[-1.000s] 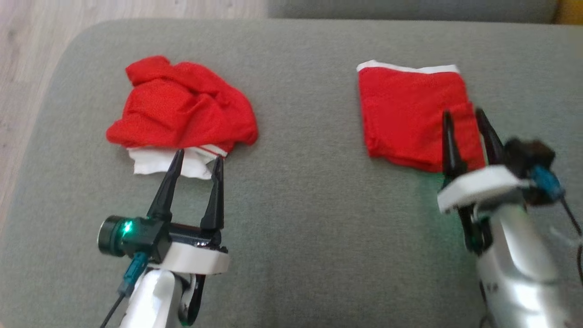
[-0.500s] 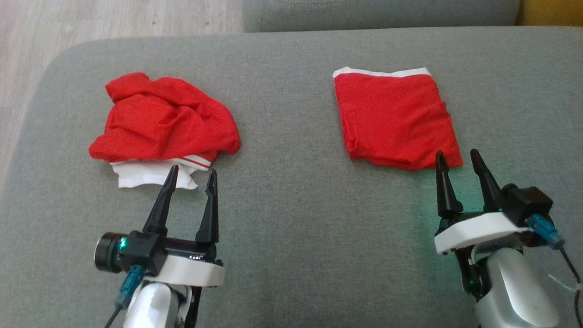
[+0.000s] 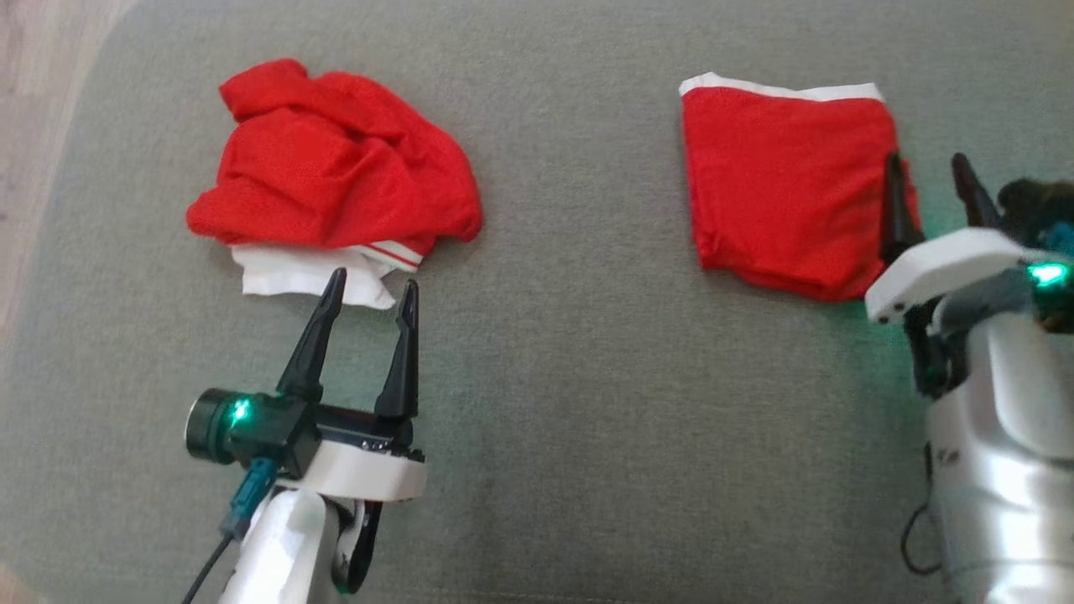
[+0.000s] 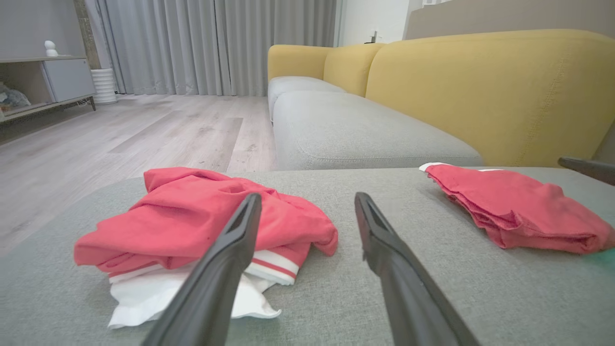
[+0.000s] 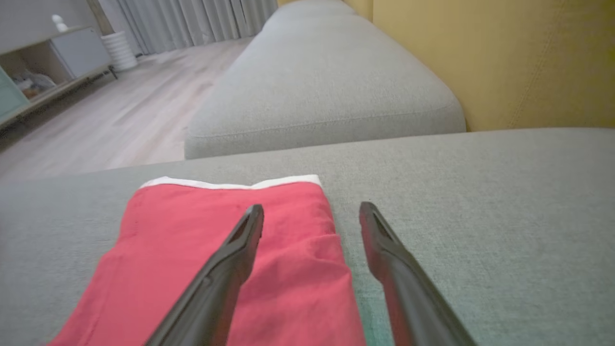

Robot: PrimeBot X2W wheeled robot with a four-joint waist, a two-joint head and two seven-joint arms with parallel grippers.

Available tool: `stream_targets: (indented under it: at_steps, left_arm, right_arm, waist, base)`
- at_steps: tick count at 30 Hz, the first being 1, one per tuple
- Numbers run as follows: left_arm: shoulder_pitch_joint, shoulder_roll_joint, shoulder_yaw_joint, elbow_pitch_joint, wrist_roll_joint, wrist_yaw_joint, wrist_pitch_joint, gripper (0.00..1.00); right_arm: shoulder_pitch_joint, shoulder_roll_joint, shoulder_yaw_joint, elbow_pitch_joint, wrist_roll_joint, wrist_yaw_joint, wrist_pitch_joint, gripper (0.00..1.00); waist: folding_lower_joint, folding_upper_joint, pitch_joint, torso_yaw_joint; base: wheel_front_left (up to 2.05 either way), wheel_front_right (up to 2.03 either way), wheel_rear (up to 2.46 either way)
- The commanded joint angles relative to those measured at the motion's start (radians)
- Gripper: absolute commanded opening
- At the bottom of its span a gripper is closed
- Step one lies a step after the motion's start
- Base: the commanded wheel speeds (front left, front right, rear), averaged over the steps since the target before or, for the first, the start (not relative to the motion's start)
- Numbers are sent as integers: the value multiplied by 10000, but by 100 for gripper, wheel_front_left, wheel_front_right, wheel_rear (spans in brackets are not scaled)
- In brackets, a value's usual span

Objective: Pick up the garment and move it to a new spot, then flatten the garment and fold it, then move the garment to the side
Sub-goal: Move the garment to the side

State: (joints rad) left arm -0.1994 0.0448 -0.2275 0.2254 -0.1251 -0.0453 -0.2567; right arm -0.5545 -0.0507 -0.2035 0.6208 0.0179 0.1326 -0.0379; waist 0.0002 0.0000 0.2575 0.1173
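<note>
Open and empty like the right gripper [image 3: 923, 159], the left gripper [image 3: 373, 278] should bite deep into the crumpled garment [image 3: 336, 168], gathering every layer

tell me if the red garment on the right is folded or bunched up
Folded: the right garment lies flat, a neat rectangle with layered edges.

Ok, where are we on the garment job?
Looks done: the folded garment lies flat in a neat rectangle on the right of the grey cushion.
In hand: nothing held. The right gripper is open over that garment's right edge; the left gripper is open, tips at the crumpled garment.
Left: the crumpled garment needs picking up, flattening, folding and moving aside.
</note>
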Motion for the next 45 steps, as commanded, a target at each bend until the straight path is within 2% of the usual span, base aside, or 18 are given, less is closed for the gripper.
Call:
stream_targets:
  at_steps: [1, 7, 12, 13, 14, 15, 18, 22, 30, 33, 34, 38, 41, 45]
  left_arm:
    - [-308, 55, 256, -236, -65, -35, -51, 100]
    - [-488, 55, 140, -214, -122, -23, -51, 100]
    - [-578, 55, 129, -208, -146, -5, -51, 100]
    - [-594, 55, 145, -201, -144, -5, -51, 100]
    - [-609, 55, 165, -192, -143, -4, -51, 100]
    - [-623, 55, 187, -183, -141, 1, -51, 100]
    - [-660, 55, 237, -186, -135, 29, -51, 100]
    - [-651, 55, 270, -233, -141, 52, -51, 100]
    - [-668, 55, 320, -348, -143, 21, -51, 100]
    - [-690, 55, 361, -393, -129, -3, -51, 100]
    - [-690, 55, 361, -393, -129, -3, -51, 100]
    - [-720, 55, 412, -394, -85, -54, -51, 100]
    - [-777, 55, 414, -392, -67, -99, -51, 100]
    - [-805, 55, 431, -389, -31, -113, -51, 100]
  right_arm:
    - [-344, -21, 123, -170, -53, -19, 80, 100]
    - [-1375, -264, -615, 1346, -759, -19, 1146, 100]
    - [-1746, -382, -490, 2700, -1106, -19, 2149, 100]
    - [-1825, -410, -348, 2926, -1096, -19, 2312, 84]
    - [-1915, -466, -196, 3105, -1055, -19, 2407, 18]
    - [-2014, -531, -19, 3246, -987, -19, 2450, 0]
    - [-2315, -879, 639, 3421, -765, -19, 2269, 0]
    - [-2542, -1656, 1646, 3441, -552, -19, 1863, 0]
    - [-2542, -4223, 3085, 3513, -614, -19, 1456, 0]
    - [-2550, -5114, 3224, 3588, -829, -19, 1375, 0]
    - [-2550, -5114, 3224, 3588, -829, -19, 1375, 0]
    - [-2632, -5920, 3263, 3702, -1198, -19, 1277, 0]
    - [-2729, -6226, 2992, 3826, -1471, -19, 1261, 0]
    - [-2802, -6267, 2571, 3862, -1728, -19, 1185, 0]
  waist:
    - [-2, 0, 169, 171]
    - [-2, 0, 473, 448]
    - [-2, 0, 588, 533]
    - [-2, 0, 596, 526]
    - [-2, 0, 599, 512]
    - [-2, 0, 596, 494]
    - [-2, 0, 559, 416]
    - [-2, 0, 464, 292]
    - [-2, 0, 487, 234]
    - [-2, 0, 595, 258]
    - [-2, 0, 595, 258]
    - [-2, 0, 731, 298]
    - [-2, 0, 817, 365]
    - [-2, 0, 874, 410]
  base:
    - [0, 0, 0]
    - [0, 0, 0]
    - [0, 0, 0]
    - [0, 0, 0]
    - [0, 0, 0]
    - [0, 0, 0]
    - [0, 0, 0]
    - [0, 0, 0]
    - [0, 0, 0]
    - [0, 0, 0]
    - [0, 0, 0]
    - [0, 0, 0]
    - [0, 0, 0]
    - [0, 0, 0]
